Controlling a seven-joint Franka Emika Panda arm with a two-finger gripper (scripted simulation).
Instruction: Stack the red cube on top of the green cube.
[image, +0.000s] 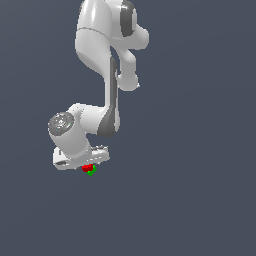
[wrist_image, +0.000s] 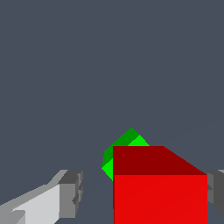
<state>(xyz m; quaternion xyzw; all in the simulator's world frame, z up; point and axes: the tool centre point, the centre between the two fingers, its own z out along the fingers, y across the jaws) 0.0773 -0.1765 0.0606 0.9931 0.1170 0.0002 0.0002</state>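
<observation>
From where I stand, nothing can be read here: no lettering, numbers, labels or brand marks show on any surface in either view.

Exterior view looks from afar; wrist view sits close; both share the red cube (image: 87, 168) (wrist_image: 159, 192).

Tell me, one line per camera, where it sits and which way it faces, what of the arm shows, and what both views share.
Exterior view: off the arm, looking steeply down on the whole white arm, with the gripper low over the red cube and green cube.
Wrist view: on the wrist, looking along the grey fingers at the red cube, large and close between them, the green cube partly hidden behind it.
Shared: both cubes, the gripper and the plain grey floor.
</observation>
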